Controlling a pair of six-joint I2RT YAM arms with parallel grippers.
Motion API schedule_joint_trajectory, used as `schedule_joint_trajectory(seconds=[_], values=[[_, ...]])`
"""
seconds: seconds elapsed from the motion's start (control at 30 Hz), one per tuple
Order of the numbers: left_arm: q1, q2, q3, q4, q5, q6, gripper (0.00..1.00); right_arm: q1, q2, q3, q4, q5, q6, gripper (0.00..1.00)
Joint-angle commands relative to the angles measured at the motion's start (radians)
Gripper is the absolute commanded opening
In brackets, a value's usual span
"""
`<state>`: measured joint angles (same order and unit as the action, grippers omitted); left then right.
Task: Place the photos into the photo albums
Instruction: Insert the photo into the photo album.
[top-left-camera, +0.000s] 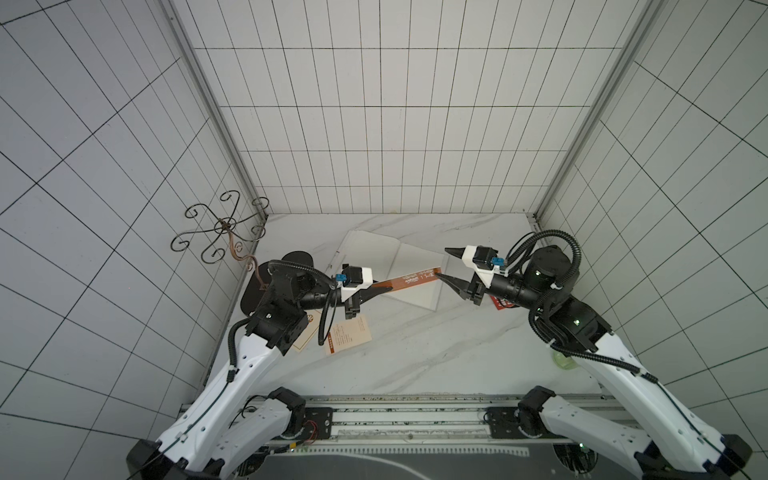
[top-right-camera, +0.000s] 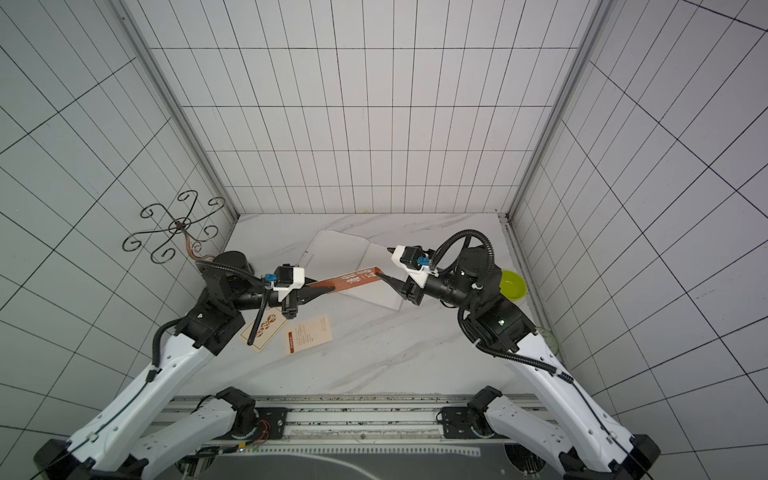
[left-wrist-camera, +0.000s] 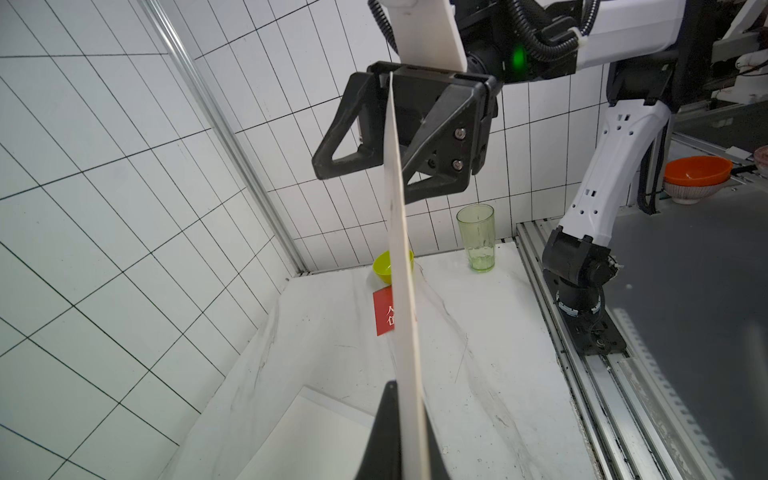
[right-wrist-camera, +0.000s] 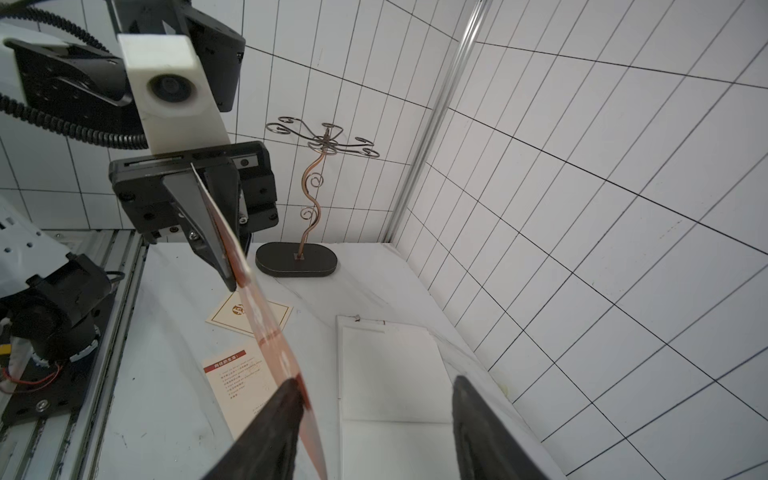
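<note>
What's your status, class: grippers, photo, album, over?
Left gripper shut on orange photo, held above open album. Right gripper open, jaws astride photo's far end. Album page beneath looks bare.

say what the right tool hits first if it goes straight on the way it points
Likely the flat orange card, its end between the open jaws of the right tool; behind it, the left tool shut on the other end.
</note>
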<state>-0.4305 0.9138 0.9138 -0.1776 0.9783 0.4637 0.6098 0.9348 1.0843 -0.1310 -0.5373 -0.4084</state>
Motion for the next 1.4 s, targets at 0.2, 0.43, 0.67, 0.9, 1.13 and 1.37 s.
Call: schedule_joint_trajectory(seconds=[0.2,0.43,0.67,0.9,1.13,1.37], values=[[-0.004,-0.02,-0.004,-0.008,0.035,0.126,0.0,0.005,0.074,0.197,-0.079,-0.301,0.018,0.39],[-0.006,-0.017,-0.006,-0.01,0.029,0.1,0.0,0.004,0.078,0.199,-0.076,-0.319,0.036,0.04],[-0.007,-0.018,-0.007,0.031,0.026,0.035,0.0,0.005,0.067,0.225,-0.081,-0.295,0.04,0.0],[-0.007,-0.019,-0.018,0.137,-0.089,-0.118,0.39,0.005,0.018,0.174,0.013,-0.071,0.11,0.0],[-0.006,-0.034,-0.044,0.257,-0.447,-0.362,0.74,0.003,-0.082,0.035,0.239,0.356,0.248,0.0],[0.003,0.043,0.041,0.125,-0.778,-0.502,0.78,0.004,-0.082,-0.011,0.256,0.784,0.42,0.0]])
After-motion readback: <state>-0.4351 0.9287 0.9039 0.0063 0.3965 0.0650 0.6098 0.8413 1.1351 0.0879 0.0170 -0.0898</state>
